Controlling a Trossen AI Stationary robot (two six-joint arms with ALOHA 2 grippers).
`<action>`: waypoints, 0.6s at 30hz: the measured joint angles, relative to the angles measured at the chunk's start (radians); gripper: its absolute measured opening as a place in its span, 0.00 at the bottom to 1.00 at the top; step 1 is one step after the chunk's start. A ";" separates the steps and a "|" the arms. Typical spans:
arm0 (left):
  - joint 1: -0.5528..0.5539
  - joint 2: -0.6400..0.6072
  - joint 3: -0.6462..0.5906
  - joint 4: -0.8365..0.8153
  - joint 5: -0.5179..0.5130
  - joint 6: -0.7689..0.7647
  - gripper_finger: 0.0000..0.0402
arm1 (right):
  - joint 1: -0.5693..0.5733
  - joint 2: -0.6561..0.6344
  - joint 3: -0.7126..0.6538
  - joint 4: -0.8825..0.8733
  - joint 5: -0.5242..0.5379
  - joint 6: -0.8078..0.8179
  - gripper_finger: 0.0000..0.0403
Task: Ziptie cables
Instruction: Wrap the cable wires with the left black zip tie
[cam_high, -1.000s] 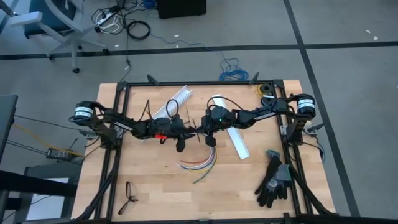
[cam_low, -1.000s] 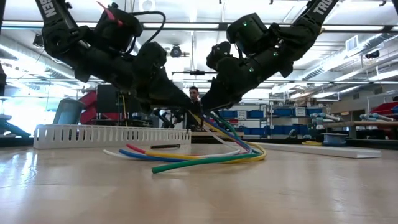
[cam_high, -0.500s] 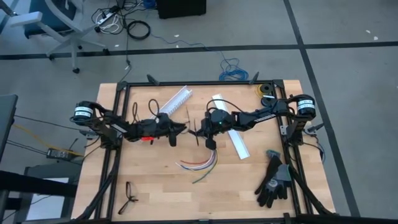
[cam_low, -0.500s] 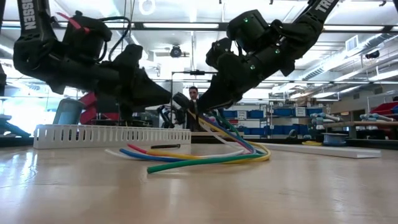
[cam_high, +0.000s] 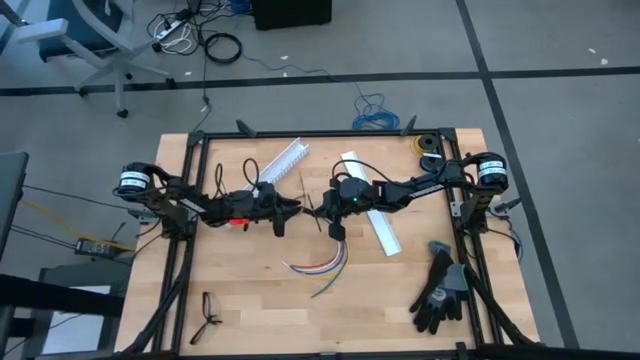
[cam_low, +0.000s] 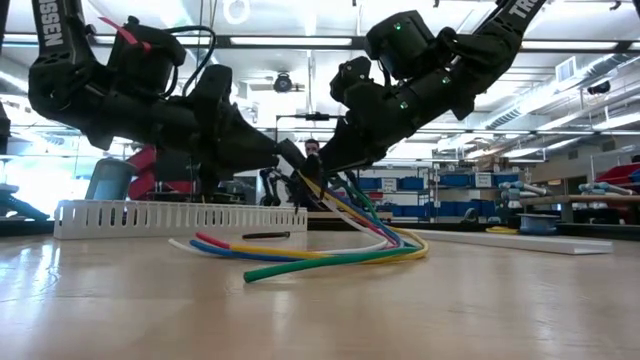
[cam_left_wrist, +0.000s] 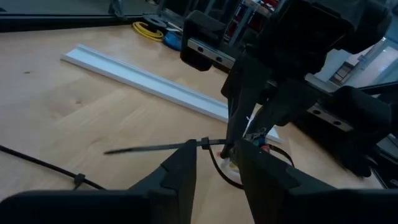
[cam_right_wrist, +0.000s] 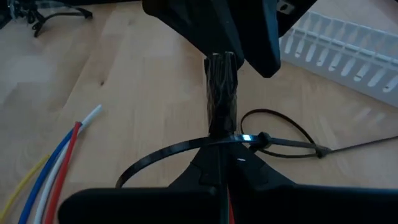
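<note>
Cables (cam_low: 330, 250) clenched in right tool (cam_right_wrist: 219, 163); both wrist views show black loop (cam_right_wrist: 186, 149); left tool (cam_left_wrist: 217, 163) released.

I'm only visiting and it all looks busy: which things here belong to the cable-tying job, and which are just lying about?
In the job: cables; black zip tie; left gripper; right gripper.

Lying about: black gloves; white slotted channel; flat white strip; glasses.

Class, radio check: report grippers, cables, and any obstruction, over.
Right gripper shut on cables' sheathed end, lifted mid-table. Left gripper at the zip tie looped round the sheath. Free wire ends fan on table. No obstruction seen.
</note>
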 joint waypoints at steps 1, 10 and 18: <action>0.000 0.000 0.000 0.000 0.000 0.000 0.33 | 0.000 0.000 0.000 0.000 0.000 0.002 0.01; 0.000 0.000 0.001 -0.035 -0.009 0.000 0.48 | 0.000 0.000 0.000 -0.024 0.015 0.051 0.01; 0.000 0.000 0.001 0.012 -0.028 0.049 0.54 | 0.000 -0.001 0.000 -0.024 0.026 0.079 0.01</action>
